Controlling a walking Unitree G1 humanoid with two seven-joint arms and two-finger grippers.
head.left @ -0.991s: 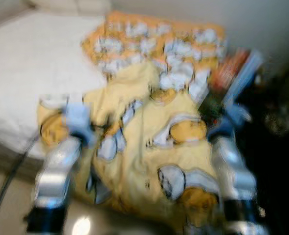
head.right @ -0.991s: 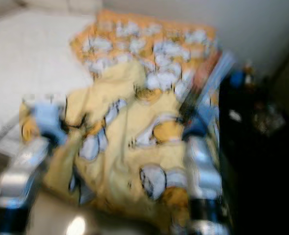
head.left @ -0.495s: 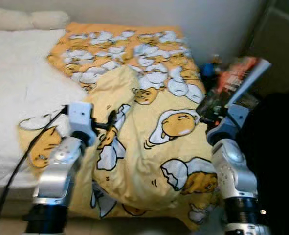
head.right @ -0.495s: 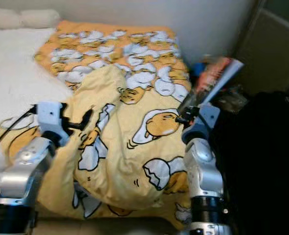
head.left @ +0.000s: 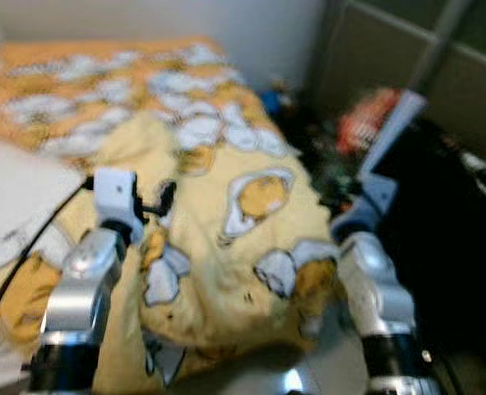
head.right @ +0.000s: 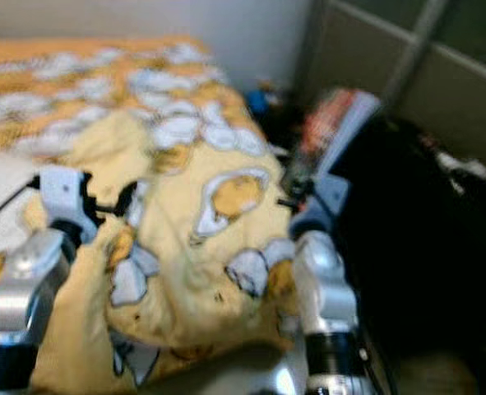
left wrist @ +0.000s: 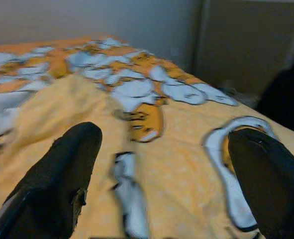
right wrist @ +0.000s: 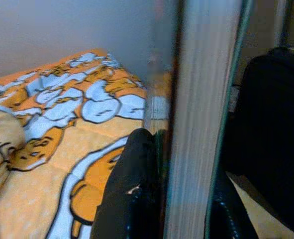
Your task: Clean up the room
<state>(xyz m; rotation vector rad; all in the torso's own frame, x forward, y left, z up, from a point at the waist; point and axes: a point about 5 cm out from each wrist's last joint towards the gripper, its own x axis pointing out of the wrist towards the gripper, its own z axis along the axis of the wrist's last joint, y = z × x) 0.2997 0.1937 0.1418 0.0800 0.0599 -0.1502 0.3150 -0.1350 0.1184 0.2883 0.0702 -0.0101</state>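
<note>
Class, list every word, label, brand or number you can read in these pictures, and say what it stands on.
None can be read.
Book in the right gripper: its red-orange cover carries print, too blurred to read.
Blanket: cartoon egg pictures, no words legible.
Left gripper: open above the blanket, no markings visible.

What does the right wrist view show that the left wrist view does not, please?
The right wrist view shows the right gripper shut on a book, seen edge-on, its pages pressed between the black fingers. The left wrist view shows the left gripper open, its fingers wide apart over the bedding, holding nothing. Both show the yellow and orange cartoon-print blanket and the pale wall behind it.
</note>
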